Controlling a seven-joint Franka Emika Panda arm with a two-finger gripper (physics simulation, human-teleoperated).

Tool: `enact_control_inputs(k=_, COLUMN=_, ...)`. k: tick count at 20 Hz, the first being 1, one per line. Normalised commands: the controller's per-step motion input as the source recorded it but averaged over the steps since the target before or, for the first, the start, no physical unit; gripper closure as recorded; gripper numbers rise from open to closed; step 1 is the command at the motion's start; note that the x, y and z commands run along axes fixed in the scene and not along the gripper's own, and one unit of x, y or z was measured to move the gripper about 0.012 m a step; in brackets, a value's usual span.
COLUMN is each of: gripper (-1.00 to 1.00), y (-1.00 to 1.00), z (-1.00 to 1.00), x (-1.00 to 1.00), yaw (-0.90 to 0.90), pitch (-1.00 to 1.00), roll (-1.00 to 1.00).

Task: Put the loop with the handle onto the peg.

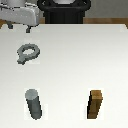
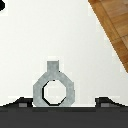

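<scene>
Fingers (image 2: 62, 102) spread beside the loop with the handle (image 2: 54, 89), empty — peg (image 1: 34, 104), brown block (image 1: 96, 104) exterior-only.

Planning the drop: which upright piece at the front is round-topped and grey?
The peg, at the exterior view's left; the brown block at the right is square-edged and wooden.

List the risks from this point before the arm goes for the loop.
1. The loop with the handle lies flat on the table, so the gripper may slip off its thin rim.
2. The peg stands well away from it; the loop's hole could miss the round top.
3. The brown block stands near the peg and might be mistaken for it.
</scene>
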Motion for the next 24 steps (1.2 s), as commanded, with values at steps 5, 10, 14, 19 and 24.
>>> enact_control_inputs(k=5, gripper=-1.00, y=0.00, z=0.00, x=0.40, yaw=0.00, pitch=0.00, roll=0.00)
enact_control_inputs(k=10, gripper=-1.00, y=0.20, z=0.00, x=0.20, yaw=0.00, pitch=0.00, roll=0.00)
enact_control_inputs(k=14, gripper=-1.00, y=-0.25, z=0.00, x=0.25, yaw=0.00, pitch=0.00, roll=0.00)
enact_control_inputs(k=19, gripper=-1.00, y=0.00, z=0.00, x=0.60, yaw=0.00, pitch=0.00, roll=0.00)
enact_control_inputs(k=24, gripper=-1.00, y=0.20, z=0.00, x=-0.20, yaw=0.00, pitch=0.00, roll=0.00)
